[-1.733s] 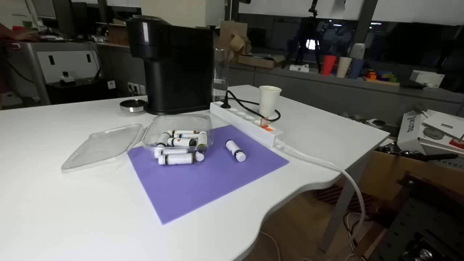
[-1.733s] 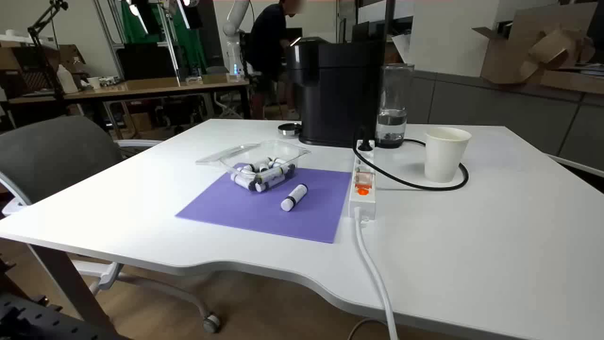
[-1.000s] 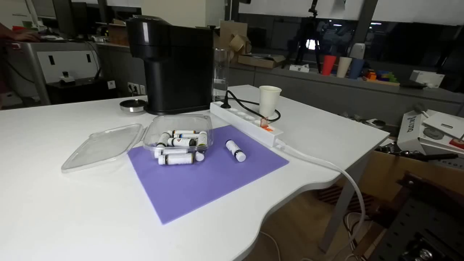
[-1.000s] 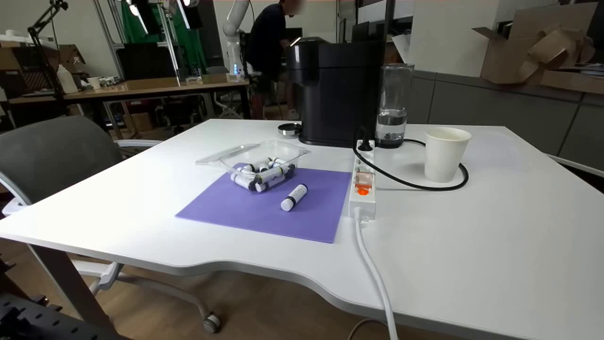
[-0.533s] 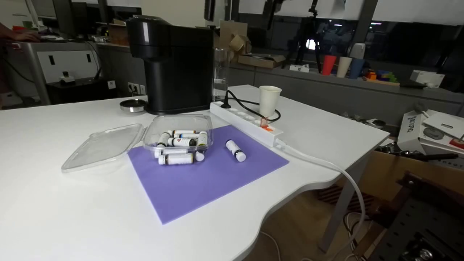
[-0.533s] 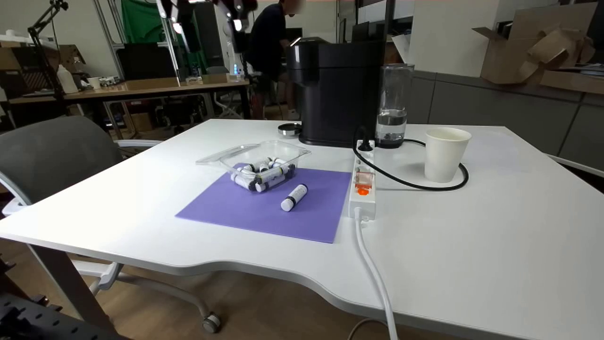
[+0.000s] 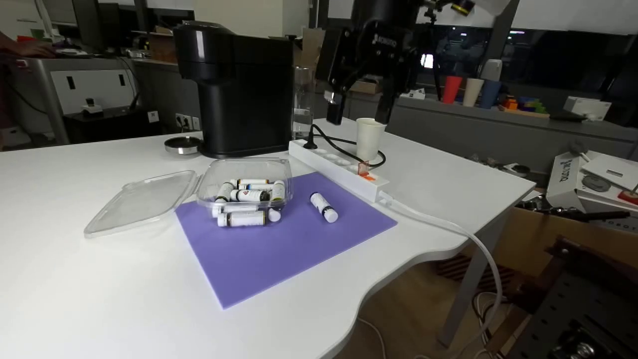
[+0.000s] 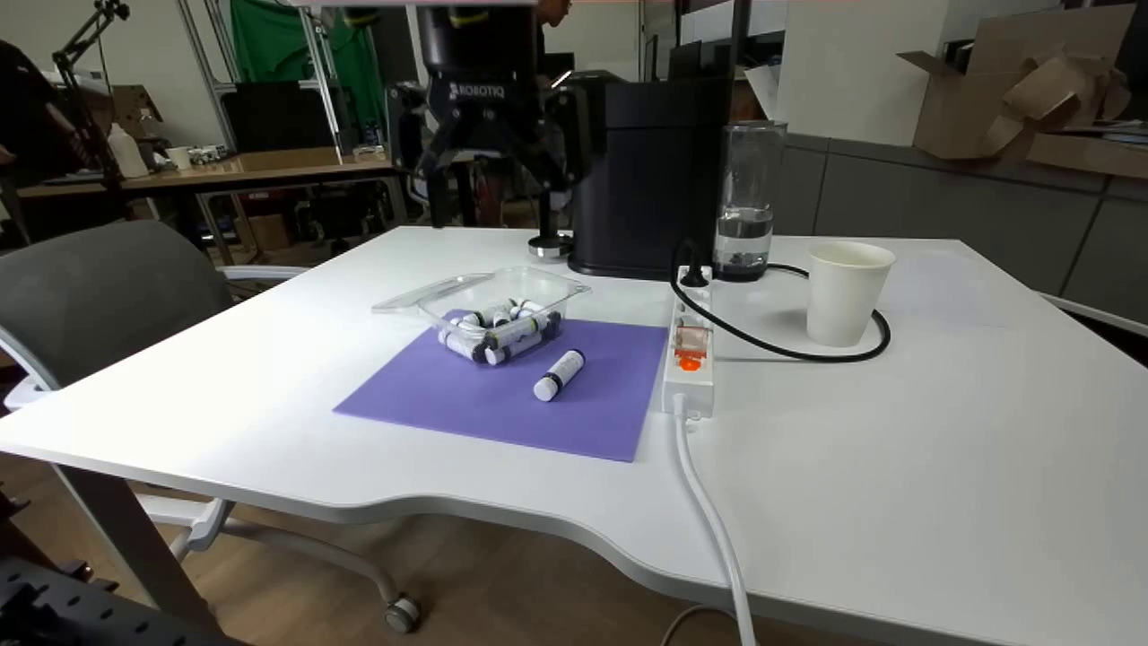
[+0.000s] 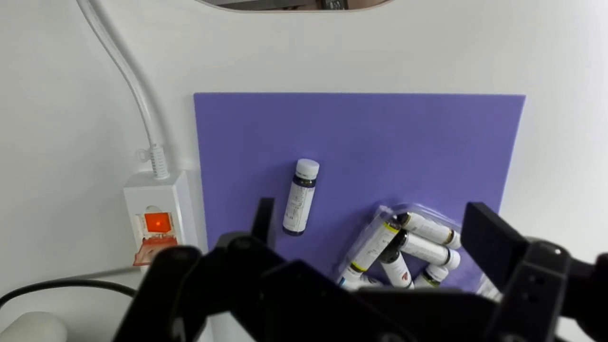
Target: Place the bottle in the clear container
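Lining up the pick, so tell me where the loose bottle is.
In the wrist view, the loose bottle lies on the left half of the purple mat, with the power strip to its left and the clear container to its lower right.

Glossy plastic container (image 7: 251, 168), smooth matt sheet (image 7: 279, 262)

The white table (image 7: 99, 289) had a shallow curve cut into its near edge, and brown floor (image 8: 502, 574) showed below it. A grey chair (image 8: 108, 287) with a white frame stood just beside it. Farther off I saw a wooden desk (image 8: 269, 164), a green curtain (image 8: 269, 45) behind, and a pale wall (image 8: 852, 81) above grey panels (image 8: 942, 188). White blinds (image 7: 573, 17) hung over dark windows (image 7: 568, 60), parted by a grey post (image 7: 497, 40), and against the dark 2 thin lights (image 7: 463, 34) and a bright white patch (image 7: 427, 61) glowed.
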Controlling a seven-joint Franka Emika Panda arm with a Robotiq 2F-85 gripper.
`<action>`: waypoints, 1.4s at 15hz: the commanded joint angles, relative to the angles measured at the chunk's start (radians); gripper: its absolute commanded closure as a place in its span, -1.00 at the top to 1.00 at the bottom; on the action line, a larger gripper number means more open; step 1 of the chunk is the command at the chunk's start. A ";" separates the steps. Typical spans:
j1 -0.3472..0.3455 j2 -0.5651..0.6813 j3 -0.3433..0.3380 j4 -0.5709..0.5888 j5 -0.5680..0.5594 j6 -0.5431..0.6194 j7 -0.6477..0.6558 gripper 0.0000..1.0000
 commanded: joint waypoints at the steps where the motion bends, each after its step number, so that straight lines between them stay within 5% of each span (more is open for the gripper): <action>1: -0.012 0.036 0.016 0.005 -0.005 0.018 -0.008 1.00; 14: -0.073 0.382 0.039 0.146 -0.058 0.230 0.057 1.00; 21: -0.069 0.543 0.073 0.262 -0.099 0.229 0.103 1.00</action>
